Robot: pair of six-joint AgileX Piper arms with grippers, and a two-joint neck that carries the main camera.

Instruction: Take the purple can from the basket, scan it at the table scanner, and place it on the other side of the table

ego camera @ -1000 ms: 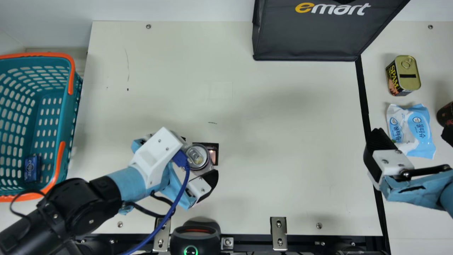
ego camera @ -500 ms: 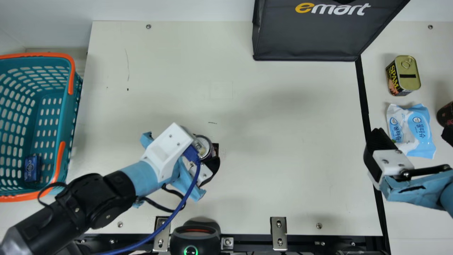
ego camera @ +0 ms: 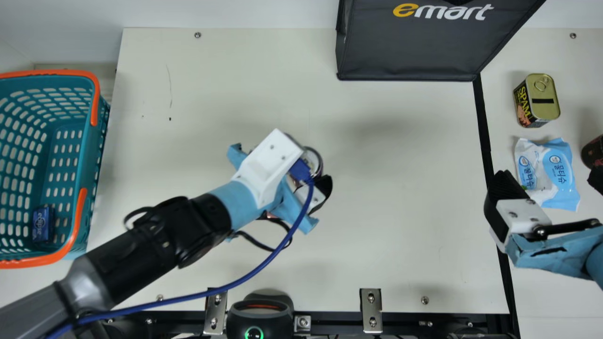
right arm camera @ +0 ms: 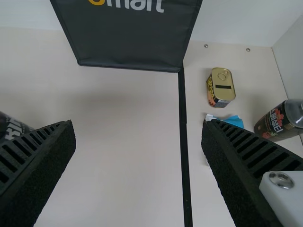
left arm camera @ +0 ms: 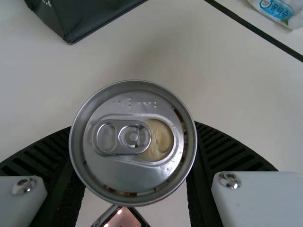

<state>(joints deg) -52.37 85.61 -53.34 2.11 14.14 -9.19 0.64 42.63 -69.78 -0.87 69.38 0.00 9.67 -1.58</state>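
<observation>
Main view: clasping the purple can (ego camera: 316, 161) snugly between the jaws of the left gripper (ego camera: 308, 165). Gaping wide and empty at the right gripper (ego camera: 549, 179).

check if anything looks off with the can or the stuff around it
One thing: the purple can has a yellowish-brown patch beside its pull tab, unlike the silver lid around it. I can't tell whether it's an opening, residue or print. The yellow-topped tin stands upright, and nothing looks spilled.
</observation>
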